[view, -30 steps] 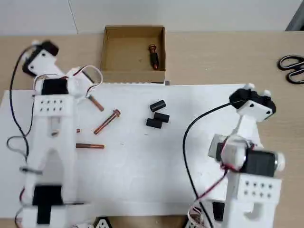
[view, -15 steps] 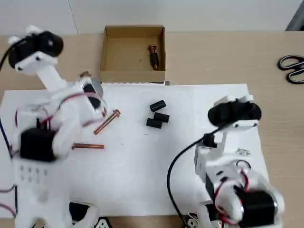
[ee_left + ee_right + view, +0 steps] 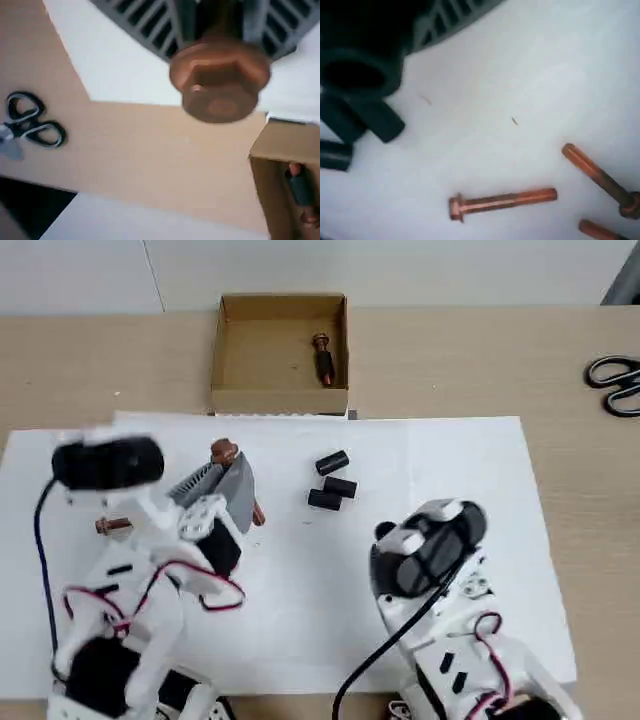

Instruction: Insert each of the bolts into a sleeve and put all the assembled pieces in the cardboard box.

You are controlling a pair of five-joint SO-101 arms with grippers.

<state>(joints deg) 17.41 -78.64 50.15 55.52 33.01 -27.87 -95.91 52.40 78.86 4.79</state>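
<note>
From above, a lot has changed since a second ago. The left arm was low over the bolts then. Now it has swung back, and the left tool (image 3: 235, 482) is clamped on one bolt (image 3: 222, 451) with the head sticking up. That bolt is lifted off the paper (image 3: 450, 470), so I think it is ready to go into a sleeve. The right arm (image 3: 430, 540) has come back toward the near edge too. The three sleeves (image 3: 338, 485) lie in a small bunch between the two arms, near the left tool but not touching it. Another bolt (image 3: 112, 526) lies on the paper by the left arm. The box (image 3: 228, 350) sits on the worktop (image 3: 450, 360) past the paper. It has one done piece (image 3: 322, 358) inside, so most of the job is left. From the left wrist, the bolt shank is gripped tight between the two jaws, and the box (image 3: 285, 145) and the scissors (image 3: 32, 127) are far off. From the right wrist, the right tool (image 3: 420, 25) hangs near the sleeves (image 3: 370, 120), and I cannot tell if it is apart or together. Loose bolts (image 3: 502, 202) lie well apart from the sleeves.
</note>
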